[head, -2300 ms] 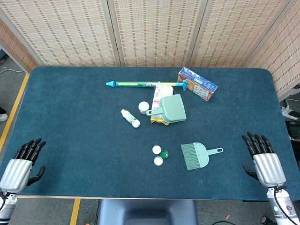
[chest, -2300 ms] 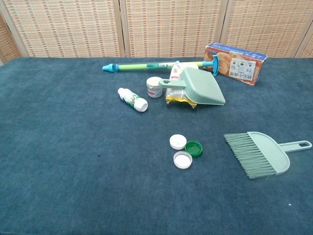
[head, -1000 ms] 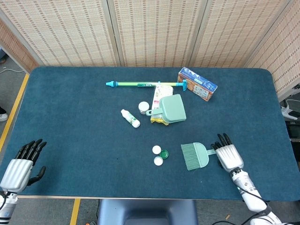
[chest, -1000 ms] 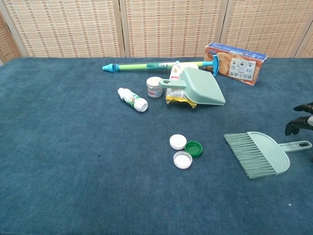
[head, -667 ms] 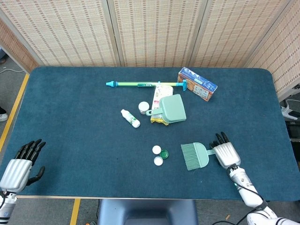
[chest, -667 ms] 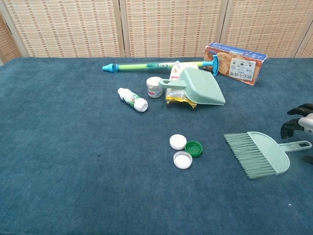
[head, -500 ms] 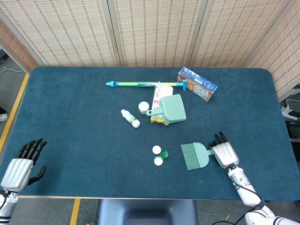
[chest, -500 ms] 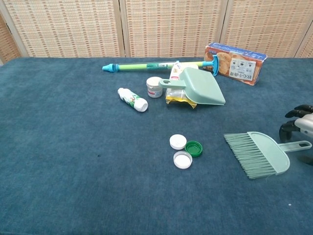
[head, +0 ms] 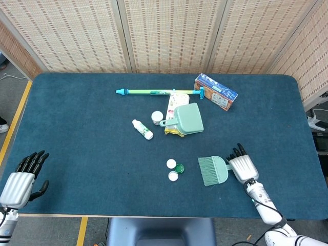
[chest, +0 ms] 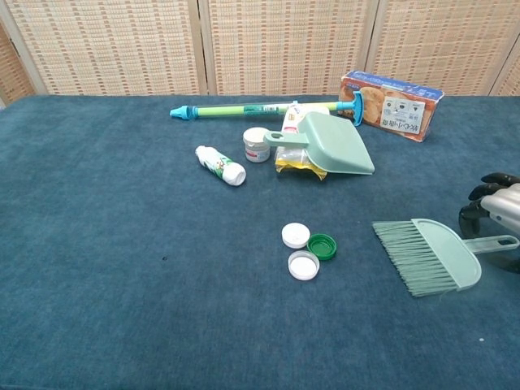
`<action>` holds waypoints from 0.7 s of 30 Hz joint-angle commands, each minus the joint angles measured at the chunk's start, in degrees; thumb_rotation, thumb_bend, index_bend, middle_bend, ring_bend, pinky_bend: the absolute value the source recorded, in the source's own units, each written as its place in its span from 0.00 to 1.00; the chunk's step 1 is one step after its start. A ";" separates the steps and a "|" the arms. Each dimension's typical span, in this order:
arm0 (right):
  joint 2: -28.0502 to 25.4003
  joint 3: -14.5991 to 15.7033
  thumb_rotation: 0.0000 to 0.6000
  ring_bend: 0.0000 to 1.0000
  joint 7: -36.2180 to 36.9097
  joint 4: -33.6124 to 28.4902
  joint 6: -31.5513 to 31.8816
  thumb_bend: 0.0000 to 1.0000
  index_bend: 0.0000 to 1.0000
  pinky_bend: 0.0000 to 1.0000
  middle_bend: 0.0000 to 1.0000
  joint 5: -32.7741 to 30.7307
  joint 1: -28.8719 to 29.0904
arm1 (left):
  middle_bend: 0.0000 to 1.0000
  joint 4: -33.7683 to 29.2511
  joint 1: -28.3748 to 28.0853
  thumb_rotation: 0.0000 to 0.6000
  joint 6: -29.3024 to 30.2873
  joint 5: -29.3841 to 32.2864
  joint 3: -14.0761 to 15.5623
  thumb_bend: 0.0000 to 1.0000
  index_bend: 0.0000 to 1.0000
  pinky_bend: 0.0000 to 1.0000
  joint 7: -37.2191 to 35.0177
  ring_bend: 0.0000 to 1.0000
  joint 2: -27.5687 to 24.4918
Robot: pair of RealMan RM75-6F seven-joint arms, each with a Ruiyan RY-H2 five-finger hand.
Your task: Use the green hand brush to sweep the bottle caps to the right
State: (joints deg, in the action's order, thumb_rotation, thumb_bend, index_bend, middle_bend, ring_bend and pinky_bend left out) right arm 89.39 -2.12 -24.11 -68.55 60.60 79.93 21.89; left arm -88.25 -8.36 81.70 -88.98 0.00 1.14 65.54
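Staged lab workspace, blue-felt table (head: 77, 118), woven screens (head: 169, 31), yellow floor tape (head: 13, 125)

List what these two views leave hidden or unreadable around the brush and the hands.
- Brush handle: in the head view the right hand covers it; contact cannot be told.
- Right hand: cut off by the chest view's right edge, so its grip is unclear.
- Left hand: seen only in the head view, at the table edge; absent from the chest view.
- Yellow packet: mostly hidden under the dustpan.
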 commanded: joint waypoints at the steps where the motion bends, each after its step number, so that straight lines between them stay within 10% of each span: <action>1: 0.28 0.04 1.00 0.19 -0.19 0.25 0.05 0.27 0.51 0.02 0.43 -0.10 0.09 | 0.00 -0.06 -0.02 1.00 -0.03 0.02 0.00 0.42 0.00 0.10 0.13 0.00 -0.01; 21: 0.43 0.83 1.00 0.49 2.37 1.59 5.20 0.33 0.84 0.08 0.74 3.61 -0.11 | 0.00 0.02 0.17 1.00 0.44 -0.10 0.05 0.42 0.00 0.10 0.30 0.00 0.07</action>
State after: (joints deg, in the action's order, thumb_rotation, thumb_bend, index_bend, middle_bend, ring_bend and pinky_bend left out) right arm 90.18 -1.41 -22.00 -66.81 65.16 82.93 21.77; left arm -88.30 -8.24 81.98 -89.02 0.04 1.72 65.72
